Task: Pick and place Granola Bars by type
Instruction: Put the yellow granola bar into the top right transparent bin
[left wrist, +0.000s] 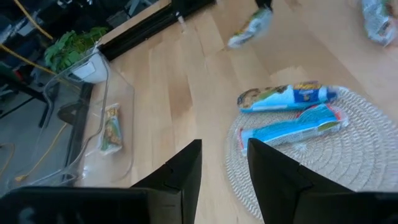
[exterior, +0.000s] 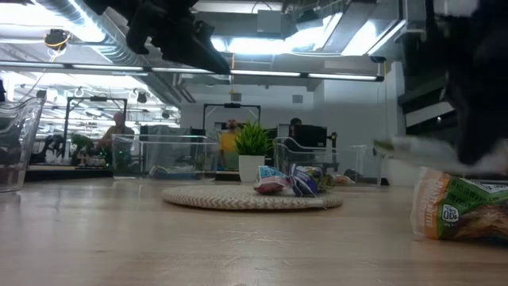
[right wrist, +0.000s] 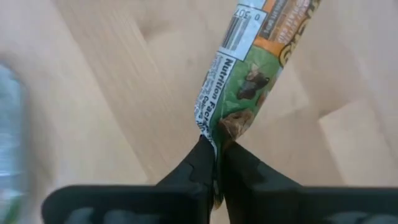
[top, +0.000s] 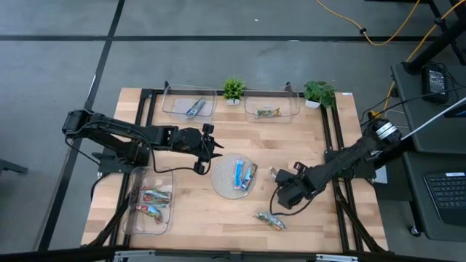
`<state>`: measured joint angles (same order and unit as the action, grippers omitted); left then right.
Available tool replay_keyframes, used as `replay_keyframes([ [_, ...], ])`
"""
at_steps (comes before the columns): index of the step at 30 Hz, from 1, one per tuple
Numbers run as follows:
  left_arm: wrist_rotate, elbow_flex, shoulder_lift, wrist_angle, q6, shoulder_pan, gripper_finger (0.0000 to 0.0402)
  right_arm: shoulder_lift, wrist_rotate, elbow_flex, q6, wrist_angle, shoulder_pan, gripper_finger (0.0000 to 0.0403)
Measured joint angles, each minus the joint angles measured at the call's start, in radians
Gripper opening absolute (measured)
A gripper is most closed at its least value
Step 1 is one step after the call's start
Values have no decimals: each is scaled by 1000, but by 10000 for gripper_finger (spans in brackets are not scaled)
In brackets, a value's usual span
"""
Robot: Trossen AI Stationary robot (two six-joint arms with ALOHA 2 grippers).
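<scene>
Sorting is partly done. Check each station as follows.

1. Left tray (top: 149,218): holds 2 red bars (top: 151,204).
2. Far-left tray (top: 188,103): holds 1 blue bar (top: 194,108).
3. Far-right tray (top: 271,106): holds 1 green bar (top: 266,112).
4. Round mat (top: 220,177): 2 blue bars (top: 245,175) lie on it, unsorted.
5. Table (top: 218,218): 1 green bar (top: 270,220) lies loose near the front edge, just in front of the right gripper.

Right gripper (right wrist: 217,157): its fingers are pinched onto the crimped end of a green bar (right wrist: 249,74). In the low view that bar appears lifted off the table, near the front right. You can judge this step as a pick just made; placement in the far-right tray is not yet done.

Left gripper (left wrist: 224,165): its fingers stand partly apart and hold nothing. It hovers beside the mat, pointed at the blue bars.

Remaining work, as you can judge it: at least 4 bars, namely the held green bar, the loose green bar and the 2 blue bars.
</scene>
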<state>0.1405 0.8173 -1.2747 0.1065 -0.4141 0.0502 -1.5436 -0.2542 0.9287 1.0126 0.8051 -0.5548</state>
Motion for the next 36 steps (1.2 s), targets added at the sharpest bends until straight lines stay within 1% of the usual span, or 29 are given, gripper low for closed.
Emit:
replay_keyframes([
  [3,-21,0,-4,-10,-1,0,121,97,-46,1,-4,1,9,29],
  [8,-35,0,-19,-6,-18,0,120,252,-172,29,-77,-1,11,10],
  [10,-35,0,-28,-20,-20,0,120,302,-219,47,-110,0,14,12],
  [14,-35,0,-40,-36,-40,0,123,379,-273,86,-215,-1,31,27],
  [21,-35,0,-42,-29,-45,0,118,473,-282,170,-452,-6,125,10],
  [27,-37,0,-42,-31,-45,0,120,526,-282,217,-591,-8,215,25],
  [31,-37,0,-42,-36,-47,0,117,545,-275,219,-679,-6,287,19],
  [33,-37,0,-42,-51,-56,0,115,549,-261,219,-722,-5,332,12],
  [36,-38,0,-42,-84,-56,0,114,549,-209,219,-778,-6,412,11],
])
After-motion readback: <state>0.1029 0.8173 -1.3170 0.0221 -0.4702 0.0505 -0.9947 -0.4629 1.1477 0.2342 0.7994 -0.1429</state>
